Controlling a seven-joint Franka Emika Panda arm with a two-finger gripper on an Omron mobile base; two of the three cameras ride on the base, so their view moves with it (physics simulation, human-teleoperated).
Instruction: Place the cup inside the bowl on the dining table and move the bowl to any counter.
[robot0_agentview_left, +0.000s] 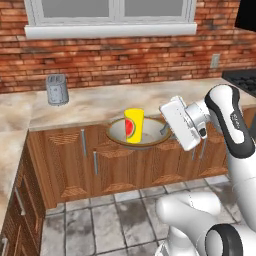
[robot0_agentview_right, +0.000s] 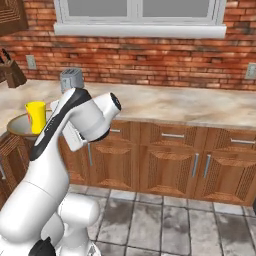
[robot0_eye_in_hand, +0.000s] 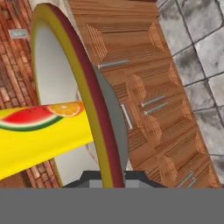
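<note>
We hold the bowl by its rim on the arm's side, with the cup standing upright inside it. In the hand view the rim runs down between the two fingertips at the bottom edge, so we judge the gripper closed on the bowl; the fingertips themselves are mostly cut off there, and how far apart they stand cannot be read.

In the left base view the bowl hangs in front of the counter edge, overlapping the cabinet fronts. Its far rim sits about level with the counter top. Whether any part of the bowl already lies over the top, or touches it, we cannot tell from these views.

The relation that governs the next move: the counter lies beyond the bowl, away from the arm, toward the brick wall. We judge that the bowl needs to travel forward and clear the edge before it is lowered.

In the right base view the arm hides only the right part of the bowl; the cup and the bowl's left part show at the left.
</note>
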